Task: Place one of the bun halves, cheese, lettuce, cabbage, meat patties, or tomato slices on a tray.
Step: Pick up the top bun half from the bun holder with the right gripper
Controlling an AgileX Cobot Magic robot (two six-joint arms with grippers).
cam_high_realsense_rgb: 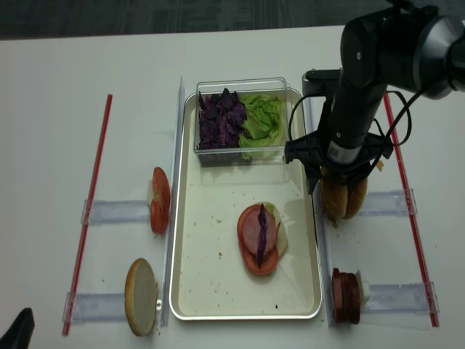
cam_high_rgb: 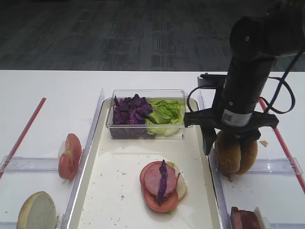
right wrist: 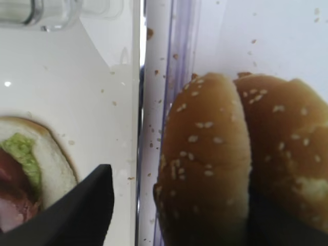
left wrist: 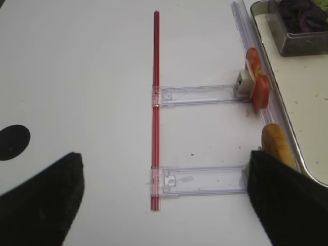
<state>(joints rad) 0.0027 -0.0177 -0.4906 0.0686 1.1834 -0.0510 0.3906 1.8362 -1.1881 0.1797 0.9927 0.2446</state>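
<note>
step: picking a bun top; right gripper (cam_high_rgb: 229,143) is down over the two bun halves (cam_high_rgb: 236,153) standing on edge in the clear rack (cam_high_rgb: 279,165) right of the tray (cam_high_rgb: 90,191)
right fingers: spread, straddling the near bun; one dark finger (right wrist: 84,212) sits on the tray side of it, the other is down in the seam between the two buns; not pinching yet by the look of it
target bun: between the fingers, upright on its rim, touching its twin on the outer side
tray: just beyond the tray-side finger; carries a stack of one meat patty (cam_high_rgb: 156,179), tomato and a cabbage (cam_high_rgb: 162,181) strip on a bun base
next move: probably close on the near bun only, lift clear of the rack, swing over the stack
risk: twin bun may drag along
left gripper (left wrist: 164,202): fingers wide apart, nothing between them, hovering over bare table
right wrist: sesame seeds, seam between buns, lettuce (right wrist: 23,154) under the stack
overhead and left wrist: box of cabbage and lettuce, tomato slices (cam_high_realsense_rgb: 160,200) at the left rack
</note>
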